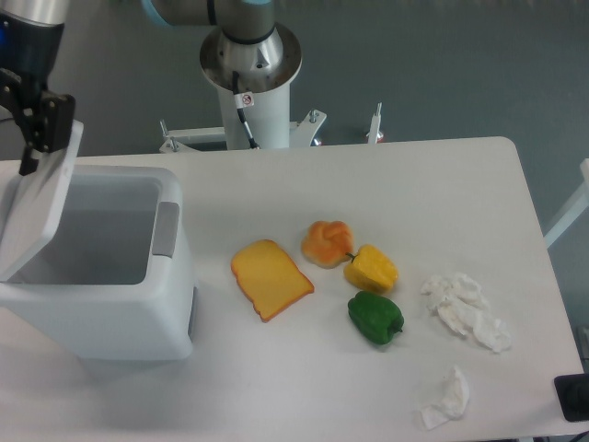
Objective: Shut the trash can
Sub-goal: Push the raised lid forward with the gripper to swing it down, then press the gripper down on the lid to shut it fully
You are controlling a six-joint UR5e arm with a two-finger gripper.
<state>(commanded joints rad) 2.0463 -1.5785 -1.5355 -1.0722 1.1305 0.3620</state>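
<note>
Black two-finger claw (pixel 41 124), grip state impossible to tell, pressing on raised flat white lid (pixel 39 198) of boxy white plastic trash can (pixel 101 276); could slip off edge, leaving bin open.

White trash can (pixel 101 313), grey tab (pixel 166 228).

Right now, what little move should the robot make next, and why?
Probably push the lid further right and down over the opening. The gripper sits against the lid's top edge, the lid leans only partway over, and the trash can is still open inside.
</note>
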